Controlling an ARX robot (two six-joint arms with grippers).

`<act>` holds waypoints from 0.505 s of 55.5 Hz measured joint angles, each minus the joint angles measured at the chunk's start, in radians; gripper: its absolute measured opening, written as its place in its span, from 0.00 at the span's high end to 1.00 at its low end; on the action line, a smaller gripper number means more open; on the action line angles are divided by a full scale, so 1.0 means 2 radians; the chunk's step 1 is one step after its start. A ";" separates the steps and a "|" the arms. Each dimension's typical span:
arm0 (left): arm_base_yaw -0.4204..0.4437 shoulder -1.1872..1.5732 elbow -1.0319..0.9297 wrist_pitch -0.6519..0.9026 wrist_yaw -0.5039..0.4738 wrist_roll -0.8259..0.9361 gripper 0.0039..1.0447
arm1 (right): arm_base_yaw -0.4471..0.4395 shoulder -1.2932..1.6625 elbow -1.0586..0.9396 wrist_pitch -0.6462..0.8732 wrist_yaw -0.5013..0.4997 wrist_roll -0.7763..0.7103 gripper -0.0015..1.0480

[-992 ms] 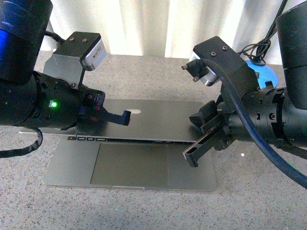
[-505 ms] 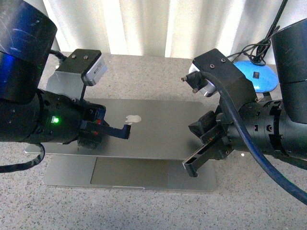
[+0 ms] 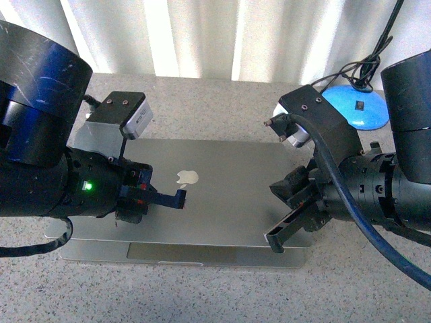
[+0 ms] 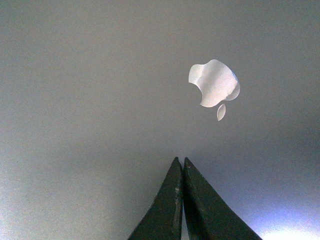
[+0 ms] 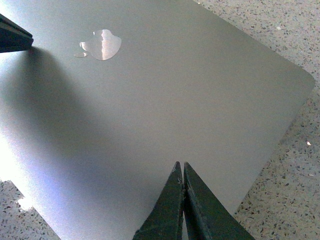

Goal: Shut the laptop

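Observation:
The grey-silver laptop (image 3: pixel 229 195) lies on the speckled table with its lid nearly down; only a thin strip of the base with the trackpad edge (image 3: pixel 182 253) shows in front. The pale apple logo (image 3: pixel 187 177) faces up on the lid. My left gripper (image 3: pixel 179 198) is shut, empty, its tip over the lid just below the logo (image 4: pixel 214 83). My right gripper (image 3: pixel 275 241) is shut, empty, its tip over the lid's front right part near the corner. The lid (image 5: pixel 165 100) fills the right wrist view, and the left gripper's tip (image 5: pixel 12 37) shows at its edge.
A blue object (image 3: pixel 357 108) with black cables (image 3: pixel 357 70) sits at the back right of the table. Pale curtains (image 3: pixel 222 33) hang behind. Speckled table surface (image 5: pixel 285 190) shows beside the laptop's right corner.
The lid has come down from partly raised to nearly flat, covering the keys and most of the trackpad. Both shut grippers moved down and toward me with it.

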 joint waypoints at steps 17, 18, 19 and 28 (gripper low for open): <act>0.000 0.002 0.003 -0.001 0.002 0.000 0.97 | -0.002 0.007 -0.004 0.008 -0.006 0.009 0.99; 0.000 0.002 0.003 -0.001 0.002 0.000 0.97 | -0.002 0.007 -0.005 0.010 -0.006 0.010 0.99; 0.000 0.002 0.003 -0.001 0.002 0.000 0.97 | -0.002 0.008 -0.006 0.010 -0.006 0.010 0.99; 0.000 0.002 0.003 -0.002 0.002 0.000 0.97 | 0.000 0.015 -0.015 0.018 -0.005 0.012 0.99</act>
